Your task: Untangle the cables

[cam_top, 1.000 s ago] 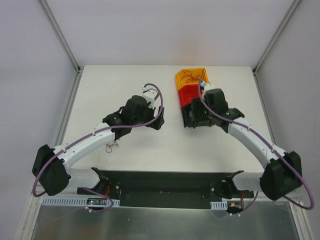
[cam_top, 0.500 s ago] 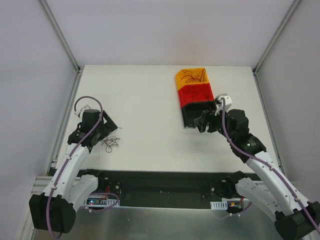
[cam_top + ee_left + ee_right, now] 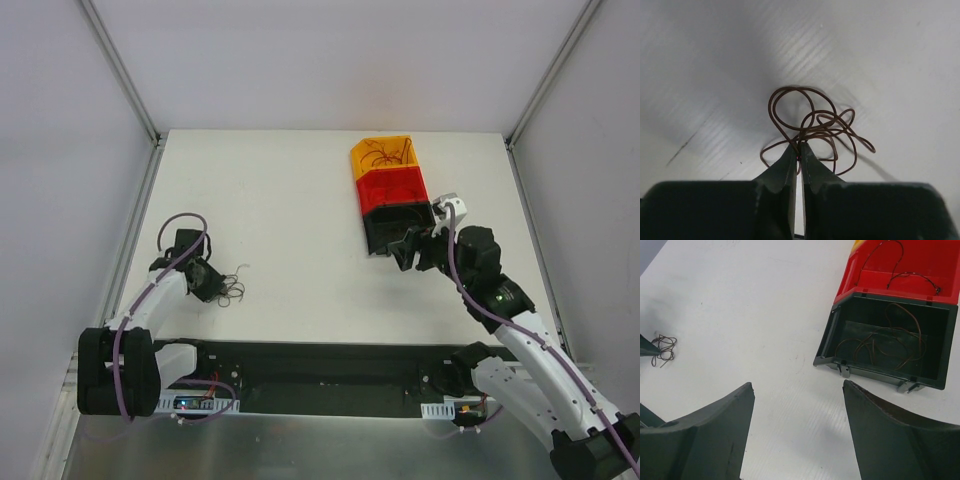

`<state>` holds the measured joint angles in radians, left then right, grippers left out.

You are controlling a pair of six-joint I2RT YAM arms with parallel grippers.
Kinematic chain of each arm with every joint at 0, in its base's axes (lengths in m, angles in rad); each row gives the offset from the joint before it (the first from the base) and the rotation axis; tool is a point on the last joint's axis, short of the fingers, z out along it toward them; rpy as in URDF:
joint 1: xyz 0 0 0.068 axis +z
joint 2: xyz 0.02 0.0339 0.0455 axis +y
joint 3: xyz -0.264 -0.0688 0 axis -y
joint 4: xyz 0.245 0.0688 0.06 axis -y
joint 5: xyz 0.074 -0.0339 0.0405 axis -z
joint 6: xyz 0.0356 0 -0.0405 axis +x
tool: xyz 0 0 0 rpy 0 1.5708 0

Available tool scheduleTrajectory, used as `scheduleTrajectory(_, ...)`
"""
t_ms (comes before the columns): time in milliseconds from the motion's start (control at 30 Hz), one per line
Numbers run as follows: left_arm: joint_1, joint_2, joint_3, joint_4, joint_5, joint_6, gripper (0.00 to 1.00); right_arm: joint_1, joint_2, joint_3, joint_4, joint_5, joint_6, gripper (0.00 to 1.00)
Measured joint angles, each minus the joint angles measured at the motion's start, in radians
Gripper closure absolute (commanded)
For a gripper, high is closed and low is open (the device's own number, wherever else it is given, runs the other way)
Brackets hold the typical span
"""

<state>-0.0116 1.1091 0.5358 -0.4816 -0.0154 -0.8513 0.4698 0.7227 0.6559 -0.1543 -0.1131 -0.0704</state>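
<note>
Brown wire: cables [image 3: 812, 127], one tangled clump on the table [image 3: 300, 220], lying just ahead of your left hand [image 3: 799, 152], which pinches a strand at the clump's near edge. Your right hand [image 3: 797, 385]: wide, empty, well apart beside the black bin [image 3: 826, 340].

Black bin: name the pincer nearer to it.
Right. The right pincer sits open close by the black bin; the left pincer is across the table, shut on loose cables.
</note>
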Motion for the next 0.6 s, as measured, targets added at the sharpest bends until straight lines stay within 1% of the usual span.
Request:
scheduleTrajectory(100,-0.004,0.014,-0.035,0.040,0.085,-0.001,1.00,0.000,-0.003,0.000,0.000,-0.004,0.009,0.26)
scheduleTrajectory(133,-0.023,0.015,-0.048,0.058,0.110,0.000,1.00,0.000,0.001,0.000,0.000,-0.008,0.015,0.25)
scheduleTrajectory(200,-0.116,0.017,-0.056,0.087,0.142,0.004,1.00,0.000,0.015,0.000,0.002,-0.025,0.029,0.26)
scheduleTrajectory(333,-0.379,0.046,-0.021,0.128,0.172,0.032,1.00,0.000,0.071,-0.019,0.045,-0.103,0.080,0.25)
scheduleTrajectory(400,-0.468,0.058,0.006,0.141,0.175,0.045,1.00,0.001,0.100,-0.050,0.080,-0.153,0.110,0.24)
scheduleTrajectory(500,-0.563,0.059,0.034,0.174,0.185,0.072,1.00,0.011,0.147,-0.138,0.161,-0.240,0.168,0.23)
scheduleTrajectory(600,-0.634,0.059,0.044,0.227,0.207,0.106,1.00,0.034,0.184,-0.253,0.268,-0.327,0.233,0.14)
